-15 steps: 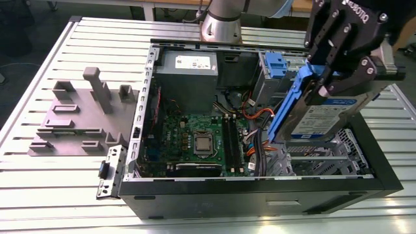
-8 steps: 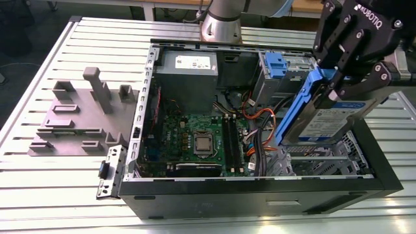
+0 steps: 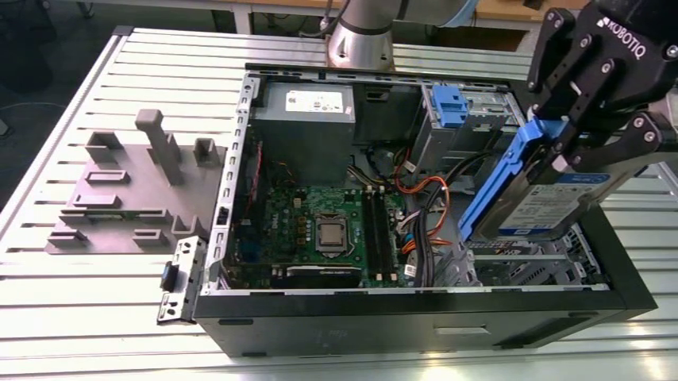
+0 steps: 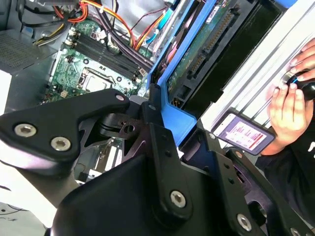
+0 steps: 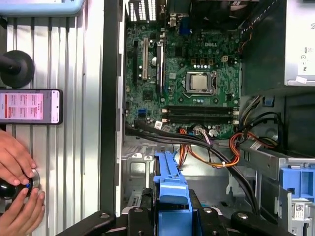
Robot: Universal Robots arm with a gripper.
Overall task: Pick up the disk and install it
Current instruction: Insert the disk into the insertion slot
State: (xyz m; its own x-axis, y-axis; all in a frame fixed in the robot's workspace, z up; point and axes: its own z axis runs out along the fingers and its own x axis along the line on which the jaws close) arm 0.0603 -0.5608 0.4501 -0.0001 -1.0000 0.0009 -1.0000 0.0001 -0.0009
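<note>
The gripper is clamped on the disk by its blue carrier and holds it tilted just above the open computer case. Tilted like this, it could snag the orange cables inside the case or jam against the frame. There is one disk, one gripper and one case. Beside the case are one phone and a person's two hands.
</note>
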